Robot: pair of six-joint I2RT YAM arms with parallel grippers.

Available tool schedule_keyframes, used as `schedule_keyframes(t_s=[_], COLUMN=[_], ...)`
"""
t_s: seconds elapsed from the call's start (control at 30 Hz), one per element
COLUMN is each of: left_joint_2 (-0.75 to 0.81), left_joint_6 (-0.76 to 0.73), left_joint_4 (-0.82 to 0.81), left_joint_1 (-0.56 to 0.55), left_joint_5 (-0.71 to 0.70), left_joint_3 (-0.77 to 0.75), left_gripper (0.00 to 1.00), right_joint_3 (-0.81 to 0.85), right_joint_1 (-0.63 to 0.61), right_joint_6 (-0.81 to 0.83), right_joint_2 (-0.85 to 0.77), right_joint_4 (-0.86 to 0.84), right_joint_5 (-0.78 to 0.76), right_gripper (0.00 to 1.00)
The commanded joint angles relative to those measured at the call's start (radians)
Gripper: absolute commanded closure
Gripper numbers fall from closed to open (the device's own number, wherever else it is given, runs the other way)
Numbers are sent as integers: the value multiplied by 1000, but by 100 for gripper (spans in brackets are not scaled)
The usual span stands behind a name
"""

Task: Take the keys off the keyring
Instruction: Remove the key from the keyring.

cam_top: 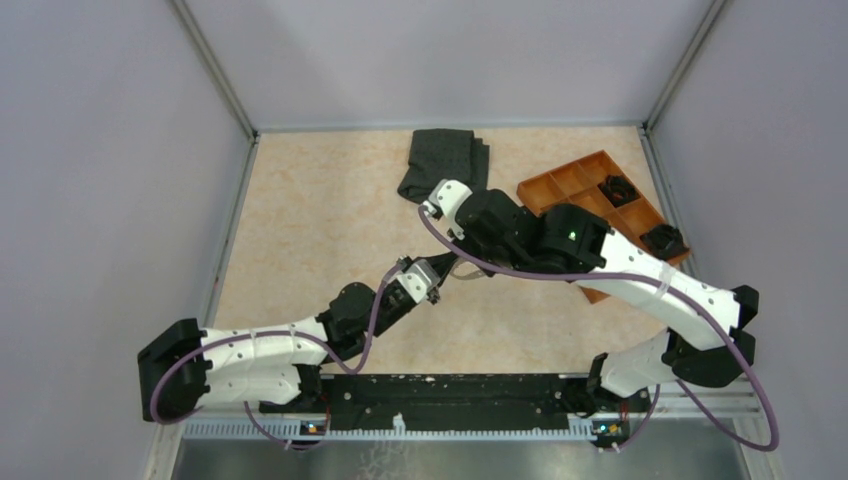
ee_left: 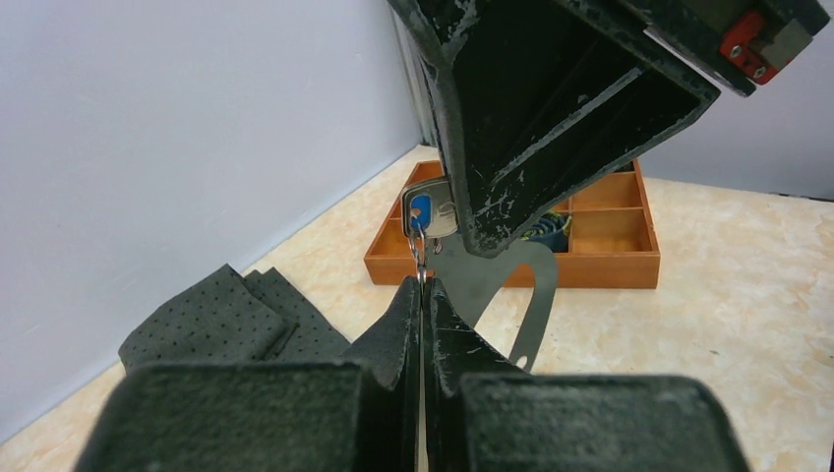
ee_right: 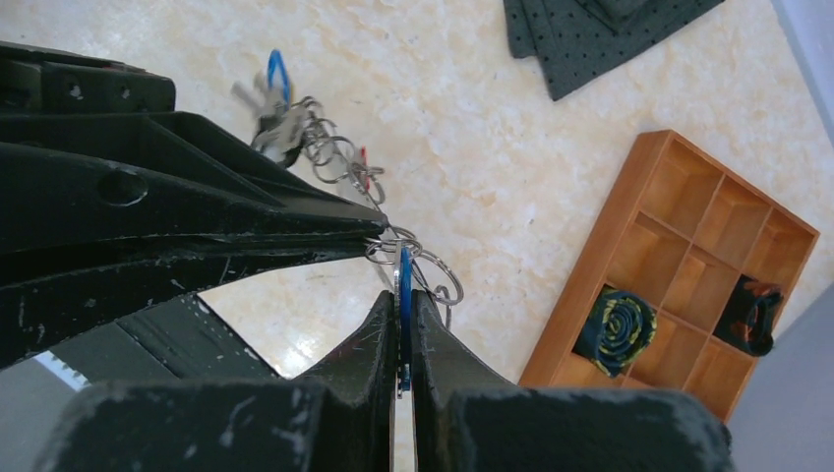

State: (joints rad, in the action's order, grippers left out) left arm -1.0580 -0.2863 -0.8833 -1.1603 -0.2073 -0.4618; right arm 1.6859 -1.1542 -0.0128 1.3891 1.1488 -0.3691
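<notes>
Left wrist view: the left end effector (ee_left: 424,295) has its fingers pressed together, nipping a metal ring (ee_left: 421,260) held above the tabletop (ee_left: 708,324). The grey band of the keyring (ee_left: 539,310) curves down just right of it. Touching tip to tip from the far side, the right end effector (ee_right: 402,295) is pinched tight on a blue-headed key (ee_right: 404,270), with a chain of rings and blurred further keys (ee_right: 280,123) trailing off beside the left fingers. Beyond lie a wooden tray (ee_left: 600,270) at the far right and a dark cloth (ee_left: 221,315) at the far left.
</notes>
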Motion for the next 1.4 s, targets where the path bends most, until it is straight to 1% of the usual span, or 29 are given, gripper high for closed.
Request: schedule_keyframes(t_s=[0.0,0.2,0.4,0.67,0.87,1.13,1.37], left_joint_2=[21,59,92,115,92,29,-16], left_joint_6=[-6,3,30,53,58,59,52], left_joint_4=[-46,-77,-159,-223,-230,-179,-181], left_joint_1=[-2,-1,0,6,11,13,13], left_joint_5=[2,5,6,22,-6,-40,-49], left_joint_3=[-12,20,69,110,117,78,43], left_gripper=[100,100,100,100,100,100,97], right_joint_3=[53,-21,-98,-142,-81,16,28], right_joint_1=[-6,27,56,73,71,36,16], right_joint_6=[-3,-1,-5,-5,-2,8,1], right_joint_2=[-22,-40,-54,-50,-50,-37,-18], right_joint_4=[8,-7,-35,-46,-46,-46,-41], right_joint_5=[-106,-111,-100,-105,-63,38,42], right_gripper=[100,100,100,100,100,100,100])
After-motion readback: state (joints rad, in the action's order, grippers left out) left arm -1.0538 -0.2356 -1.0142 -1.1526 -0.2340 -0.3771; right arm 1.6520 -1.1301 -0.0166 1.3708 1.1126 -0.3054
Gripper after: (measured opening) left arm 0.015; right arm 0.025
